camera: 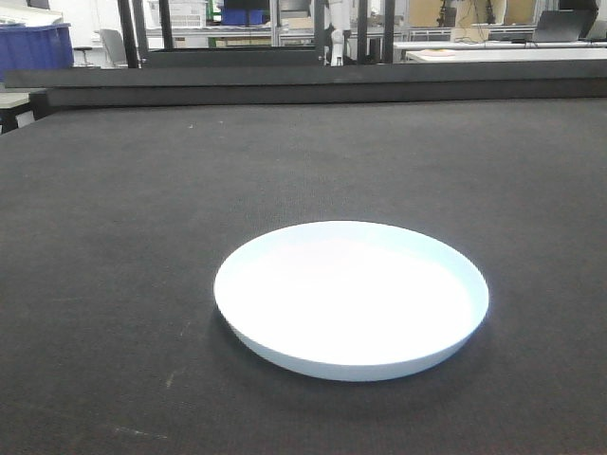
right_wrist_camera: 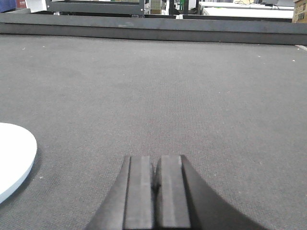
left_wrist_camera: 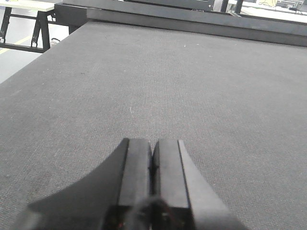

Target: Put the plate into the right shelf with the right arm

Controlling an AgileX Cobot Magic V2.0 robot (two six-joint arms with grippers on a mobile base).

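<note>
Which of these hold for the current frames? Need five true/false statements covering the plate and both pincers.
1. The white plate lies flat on the dark table surface. True.
2. The right pincer is shut on the plate's rim. False: its fingers are pressed together with nothing between them, and the plate lies apart from it, to its left.
3. The left pincer is shut and holds nothing. True.
4. Food sits on the plate. False: the plate is bare.
5. The right wrist view shows the plate at its right edge. False: only a part of it shows, at the lower left edge.
</note>
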